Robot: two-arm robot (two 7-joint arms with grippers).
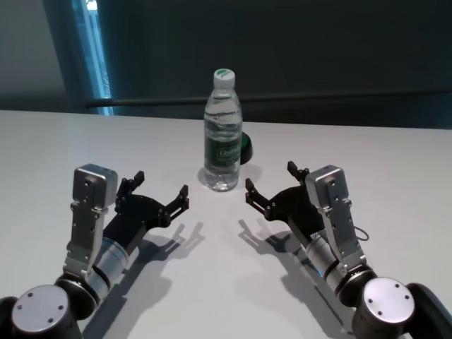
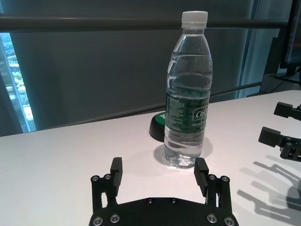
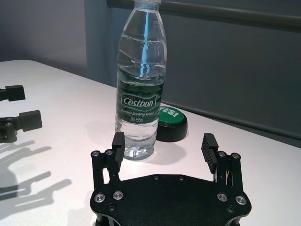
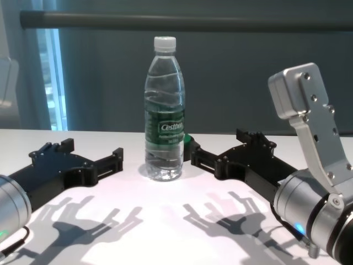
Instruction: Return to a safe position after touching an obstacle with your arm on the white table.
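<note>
Upright bottle [image 1: 222, 134] on surface [image 1: 56, 141] at 12 o'clock between left gripper [image 1: 161, 189] & right gripper [image 1: 274, 185], both spread, apart from it; right one nearer.

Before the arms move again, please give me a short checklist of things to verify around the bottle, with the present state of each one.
1. Bottle upright on the white table: ok.
2. White cap on the bottle: ok.
3. Left gripper open, holding nothing, apart from the bottle: ok.
4. Right gripper open, holding nothing, apart from the bottle: ok.
5. Green button behind the bottle, clear of both grippers: ok.
6. Whether the button touches the bottle: cannot tell.
</note>
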